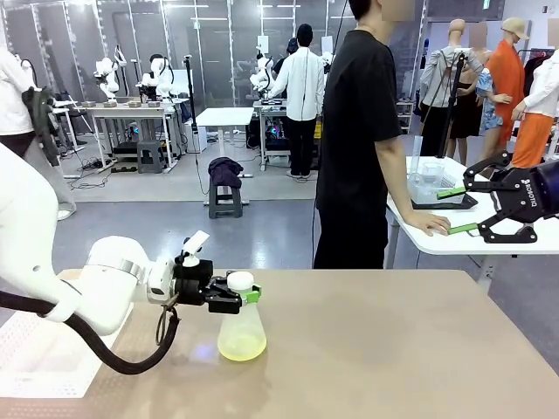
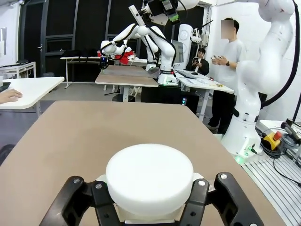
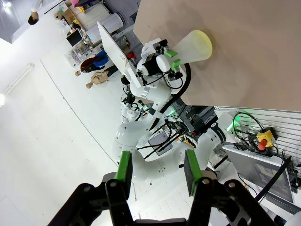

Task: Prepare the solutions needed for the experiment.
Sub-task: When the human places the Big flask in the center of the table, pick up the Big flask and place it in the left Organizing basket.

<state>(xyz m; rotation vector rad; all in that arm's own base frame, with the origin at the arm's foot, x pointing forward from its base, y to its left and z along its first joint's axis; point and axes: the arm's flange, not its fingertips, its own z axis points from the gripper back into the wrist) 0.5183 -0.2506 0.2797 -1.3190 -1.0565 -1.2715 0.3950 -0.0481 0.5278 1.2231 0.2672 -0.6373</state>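
A translucent conical flask [image 1: 242, 332] with a white cap [image 1: 240, 281] stands on the brown table [image 1: 376, 340]. A little pale yellow-green solution [image 1: 242, 348] lies in its bottom. My left gripper [image 1: 238, 294] is shut on the flask's neck just under the cap, coming in from the left. The left wrist view looks down on the white cap [image 2: 149, 174] between the left gripper's [image 2: 149, 207] black fingers. My right gripper [image 1: 461, 210] hangs high at the right edge, open and holding nothing. Its wrist view shows the flask [image 3: 193, 46] far off beyond the right gripper [image 3: 157, 173].
A person in black [image 1: 358, 131] stands at the far side with a hand on a white side table [image 1: 489, 236], where a clear container rests on a dark tray [image 1: 437, 188]. A white perforated tray [image 1: 44, 358] lies at the table's left.
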